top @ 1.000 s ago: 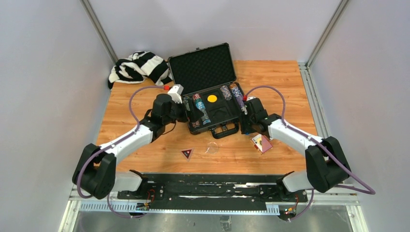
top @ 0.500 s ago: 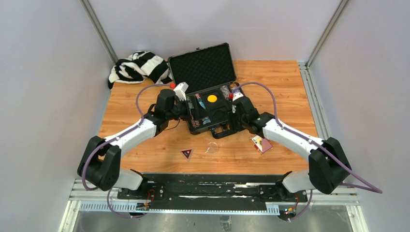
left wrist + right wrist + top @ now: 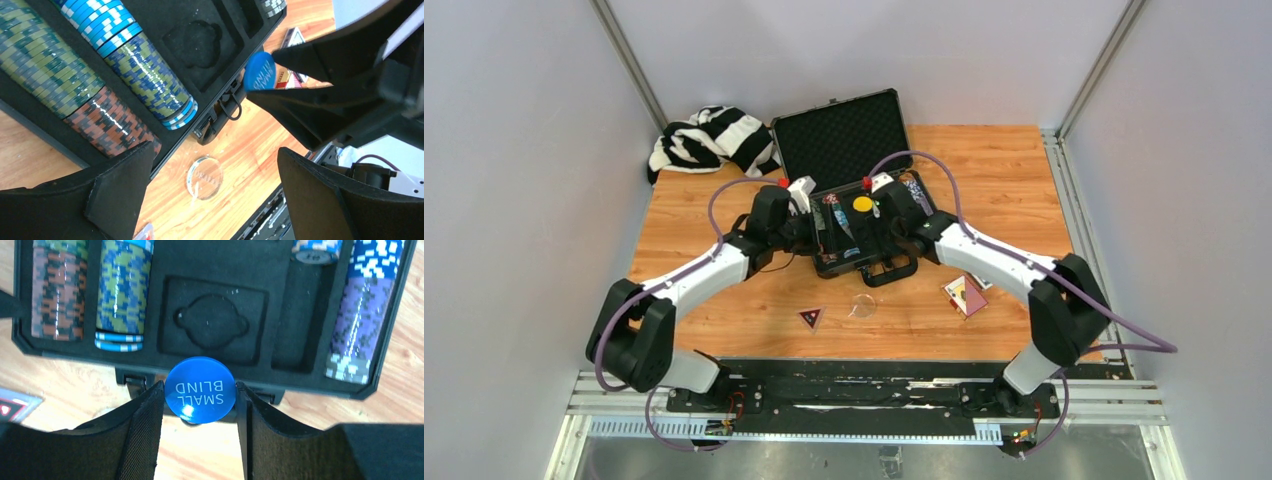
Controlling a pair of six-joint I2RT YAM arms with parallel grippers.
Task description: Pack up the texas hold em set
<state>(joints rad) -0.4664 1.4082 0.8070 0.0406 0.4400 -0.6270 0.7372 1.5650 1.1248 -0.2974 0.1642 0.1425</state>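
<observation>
One blue disc (image 3: 200, 385) lettered SMALL BLIND, pinched by its edges between the pads of the right claw (image 3: 199, 390), its lower rim in plain view between them. Beyond the tips: black case (image 3: 215, 270), open, far end cut off; round foam recess (image 3: 212, 320) directly ahead; chip stacks (image 3: 122, 290) to either side, partly out of frame. Left claw (image 3: 212, 165) spread wide, gripping nothing; clear disc (image 3: 204, 178) on the table below it, seen between its fingers, lettering unreadable.

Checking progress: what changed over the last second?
The right gripper, holding the blue Small Blind disc, swung left from the right edge of the case to over its middle. The left gripper edged nearer it, still open. Chips and clear disc stayed put.
</observation>
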